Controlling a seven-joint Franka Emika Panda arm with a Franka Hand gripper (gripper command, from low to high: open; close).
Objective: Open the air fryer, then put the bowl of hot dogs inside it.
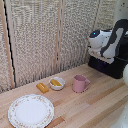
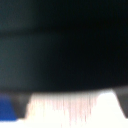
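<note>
here the air fryer is seen at the exterior view's right edge of the wooden table, against the woven screen. the robot arm is pressed up to the fryer's front, and the gripper is hidden against it, so it cannot be told whether the claw is wide, narrow or holding the handle; the handle itself cannot be made out. in the wrist view a dark blurred surface, taken to be the air fryer, fills most of the picture, with one blue fingertip at the edge. the bowl is set well apart from the fryer, with a hot dog piece inside it and a flat yellow block lying just beside it on the table. the pink mug stands between the bowl and the fryer. a floral-rimmed plate lies farther from the fryer than the bowl.
</note>
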